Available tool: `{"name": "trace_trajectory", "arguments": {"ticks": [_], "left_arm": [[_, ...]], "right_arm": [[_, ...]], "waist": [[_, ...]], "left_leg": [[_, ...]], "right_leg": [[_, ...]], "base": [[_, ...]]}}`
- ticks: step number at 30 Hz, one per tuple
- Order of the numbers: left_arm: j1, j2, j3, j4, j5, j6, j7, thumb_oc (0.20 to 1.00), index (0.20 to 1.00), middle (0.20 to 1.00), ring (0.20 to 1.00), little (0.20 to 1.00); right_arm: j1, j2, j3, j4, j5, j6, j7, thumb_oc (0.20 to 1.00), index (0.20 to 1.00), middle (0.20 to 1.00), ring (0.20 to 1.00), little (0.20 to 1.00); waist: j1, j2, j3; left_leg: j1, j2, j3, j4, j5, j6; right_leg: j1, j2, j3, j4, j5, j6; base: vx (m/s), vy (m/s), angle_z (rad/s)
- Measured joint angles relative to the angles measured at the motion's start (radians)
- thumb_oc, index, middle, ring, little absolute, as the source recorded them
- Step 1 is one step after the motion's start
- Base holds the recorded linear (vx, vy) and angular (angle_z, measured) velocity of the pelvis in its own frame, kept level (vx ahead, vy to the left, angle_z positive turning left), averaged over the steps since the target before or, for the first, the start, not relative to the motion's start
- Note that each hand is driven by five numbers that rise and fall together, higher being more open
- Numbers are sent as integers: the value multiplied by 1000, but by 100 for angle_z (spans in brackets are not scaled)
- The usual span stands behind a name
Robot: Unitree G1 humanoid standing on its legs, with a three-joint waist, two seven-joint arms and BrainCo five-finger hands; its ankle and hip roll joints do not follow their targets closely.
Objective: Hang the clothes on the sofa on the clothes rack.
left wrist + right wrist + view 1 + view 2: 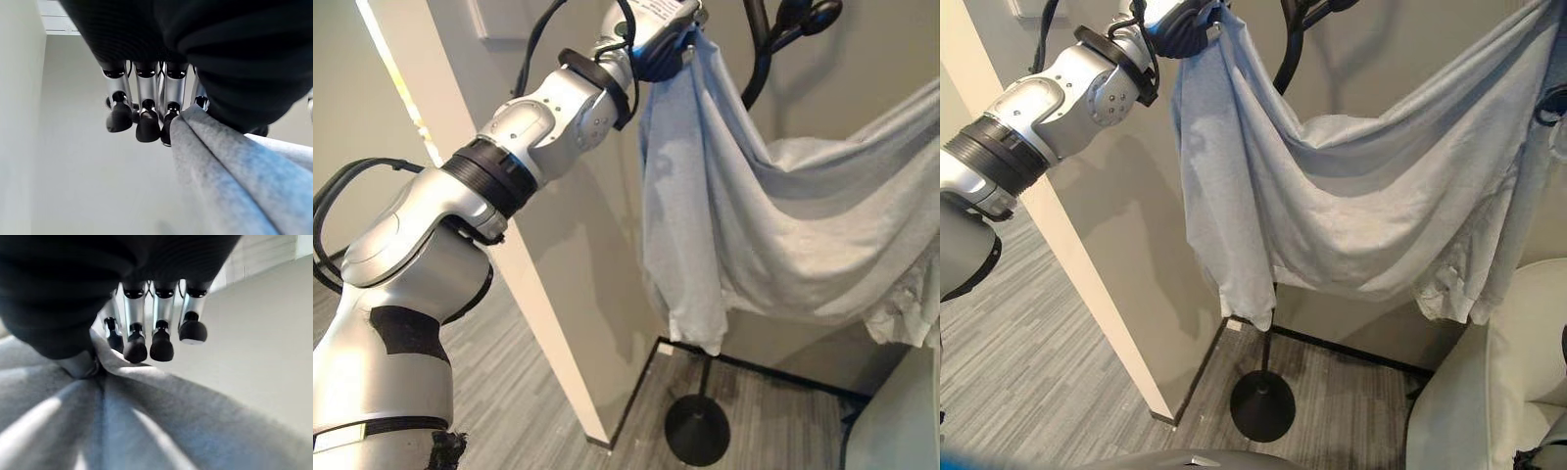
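The shirt (1351, 206), pale grey-blue, hangs in the air in front of the rack (1264, 392), stretched between the two hands and sagging in a deep curve in the middle. The left hand (664, 49) is raised high beside the rack's black curved top hooks (793, 24); in its wrist view the fingers (146, 117) curl down and one corner of the shirt is pinched between them and the palm, the cloth running away in folds. The right hand (1552, 103) shows at the far side holding the other end; in its wrist view its fingers (146, 333) are curled and the cloth is gathered and pinched at the palm.

From the left hand's corner a long fold of shirt drops straight down, its lower hem hanging free above the floor (1058, 372) and just in front of the rack's thin pole. The rack's round black base stands on the grey striped floor, close to the wall (1400, 59) behind it. A pale column (529, 294) stands just beside the left arm, its corner near the base. The sofa (1518, 372), light-coloured, sits by the lower right, just under the shirt's ragged right hem.
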State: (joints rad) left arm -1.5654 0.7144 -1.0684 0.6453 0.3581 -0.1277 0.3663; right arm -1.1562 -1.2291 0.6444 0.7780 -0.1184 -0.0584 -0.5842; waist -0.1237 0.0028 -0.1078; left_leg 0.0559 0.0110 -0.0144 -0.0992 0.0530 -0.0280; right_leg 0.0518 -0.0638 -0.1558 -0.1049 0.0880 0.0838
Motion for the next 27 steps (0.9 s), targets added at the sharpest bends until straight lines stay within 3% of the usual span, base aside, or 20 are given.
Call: {"name": "trace_trajectory", "arguments": {"ticks": [3,5,7,12,20,27], "left_arm": [[0,-8,-19,44,-1,6,15,200,200,200,200,200],[0,-10,-22,51,-2,6,22,200,200,200,200,200],[-1,-45,-24,96,-2,9,23,200,200,200,200,200],[0,-108,-34,125,-2,11,24,200,200,200,200,200],[-3,-137,-68,190,-24,15,24,200,200,200,200,200],[-8,-166,-67,240,-41,22,23,200,200,200,200,200]], "right_arm": [[-127,69,156,114,-2,27,42,200,200,200,200,200],[-149,78,172,113,-4,26,56,200,200,200,200,200],[-226,122,265,187,-36,40,89,200,200,200,200,200],[-241,199,273,255,-40,57,129,200,200,200,200,200],[-261,308,311,385,-39,84,182,200,200,200,200,200],[-276,353,351,398,-47,107,206,200,200,200,200,200]], "waist": [[-1,12,-8],[7,12,-7],[12,14,-8],[20,13,-9],[27,23,-7],[51,36,0]], "left_leg": [[0,0,2,0,0,0],[-4,1,2,0,0,0],[-6,1,3,0,0,0],[-16,0,0,0,4,5],[-37,0,-10,0,6,4],[-81,0,-31,5,18,-3]], "right_leg": [[-2,0,2,0,0,0],[-8,1,2,0,0,0],[-10,1,3,0,0,0],[-17,1,0,0,1,-2],[-33,0,-10,0,3,-5],[-68,2,-32,1,4,-7]], "base": [[0,0,0],[-23,-42,-1],[-12,-20,-1],[-7,-21,1],[-16,-48,3],[-31,-39,10]]}}
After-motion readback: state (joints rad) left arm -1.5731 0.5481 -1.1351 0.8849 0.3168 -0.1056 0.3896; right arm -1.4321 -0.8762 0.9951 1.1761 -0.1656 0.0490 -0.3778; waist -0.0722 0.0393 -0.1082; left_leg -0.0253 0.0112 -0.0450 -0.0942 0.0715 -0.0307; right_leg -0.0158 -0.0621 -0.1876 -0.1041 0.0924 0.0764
